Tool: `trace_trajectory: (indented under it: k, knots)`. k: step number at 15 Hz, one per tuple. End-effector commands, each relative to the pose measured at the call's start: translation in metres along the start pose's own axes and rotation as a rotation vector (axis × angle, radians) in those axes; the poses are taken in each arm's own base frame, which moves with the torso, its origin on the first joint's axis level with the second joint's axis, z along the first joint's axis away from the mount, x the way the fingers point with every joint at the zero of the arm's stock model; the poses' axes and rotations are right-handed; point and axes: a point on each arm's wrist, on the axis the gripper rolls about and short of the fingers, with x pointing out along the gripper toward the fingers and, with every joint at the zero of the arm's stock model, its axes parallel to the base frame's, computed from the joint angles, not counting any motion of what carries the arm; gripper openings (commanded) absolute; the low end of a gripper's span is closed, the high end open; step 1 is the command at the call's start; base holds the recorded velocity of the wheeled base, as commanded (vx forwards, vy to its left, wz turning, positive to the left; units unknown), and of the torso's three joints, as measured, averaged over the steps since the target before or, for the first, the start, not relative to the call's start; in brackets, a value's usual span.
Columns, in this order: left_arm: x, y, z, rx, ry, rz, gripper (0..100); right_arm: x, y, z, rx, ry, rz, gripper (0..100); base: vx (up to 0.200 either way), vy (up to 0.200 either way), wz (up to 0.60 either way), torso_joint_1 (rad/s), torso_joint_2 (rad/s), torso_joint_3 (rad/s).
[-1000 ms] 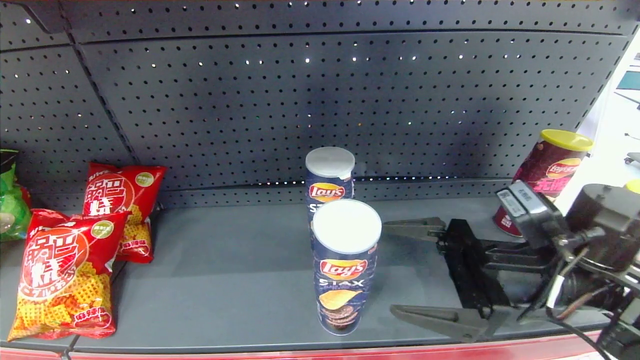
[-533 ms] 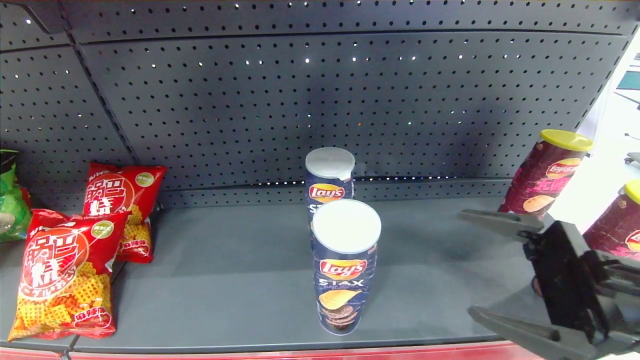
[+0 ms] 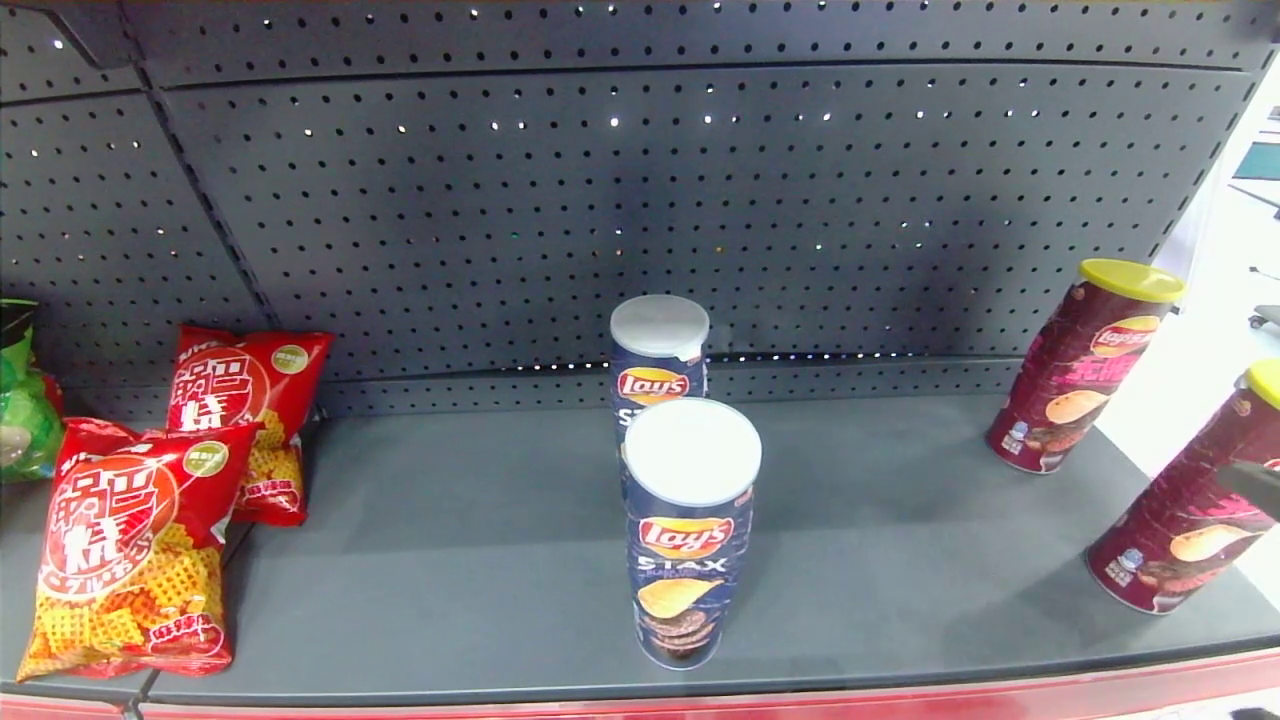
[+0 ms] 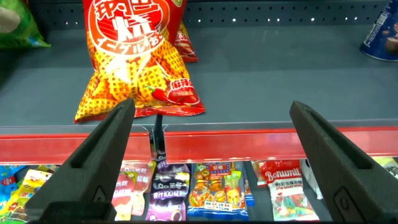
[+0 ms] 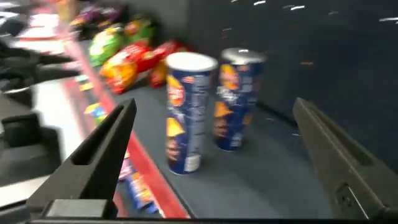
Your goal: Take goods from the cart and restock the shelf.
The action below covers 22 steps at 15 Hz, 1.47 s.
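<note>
The left gripper (image 4: 211, 165) hangs spread and empty before the shelf's red front edge, facing the front red bag (image 4: 134, 62). The right gripper (image 5: 214, 162), also spread and empty, faces the two blue cans. On the shelf (image 3: 480, 560) the front blue can (image 3: 690, 530) stands near the edge, with the rear blue can (image 3: 660, 370) just behind it. The near maroon can (image 3: 1185, 500) and far maroon can (image 3: 1085, 365) stand at the right end

A dark grey perforated back panel (image 3: 640, 200) spans the far side, with points of light showing through its holes. A red strip (image 4: 205, 144) edges the grey shelf (image 3: 480, 540) at its near front. Bright pale floor (image 3: 1215, 330) lies at the right.
</note>
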Motion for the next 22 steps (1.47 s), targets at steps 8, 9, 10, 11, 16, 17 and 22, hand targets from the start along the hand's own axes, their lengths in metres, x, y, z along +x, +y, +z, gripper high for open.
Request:
trace_trajectory:
  k: [8,9,10,11,16,17,22]
  knots:
    - [0.0,0.0,0.0,0.0,0.001,0.001,100,-0.078,0.043,-0.028,-0.116,0.142,-0.771,100,0.0,0.0,0.0,0.0,0.0,0.0]
    - [0.0,0.0,0.0,0.0,0.001,0.001,100,-0.081,0.045,-0.034,-0.094,0.18,-0.811,100,0.0,0.0,0.0,0.0,0.0,0.0]
    - [0.0,0.0,0.0,0.0,0.001,0.001,100,-0.088,0.052,-0.047,-0.052,0.255,-0.841,100,0.0,0.0,0.0,0.0,0.0,0.0]
    - [0.0,0.0,0.0,0.0,0.001,0.001,100,-0.092,0.055,-0.056,-0.023,0.314,-0.873,100,0.0,0.0,0.0,0.0,0.0,0.0]
    - [0.0,0.0,0.0,0.0,0.001,0.001,100,-0.097,0.057,-0.066,0.022,0.455,-0.952,100,0.0,0.0,0.0,0.0,0.0,0.0]
    - [0.0,0.0,0.0,0.0,0.001,-0.001,100,-0.096,0.057,-0.065,0.021,0.457,-0.963,100,0.0,0.0,0.0,0.0,0.0,0.0]
    - [0.0,0.0,0.0,-0.002,0.001,-0.001,100,-0.097,0.057,-0.065,0.021,0.463,-0.981,100,0.0,0.0,0.0,0.0,0.0,0.0]
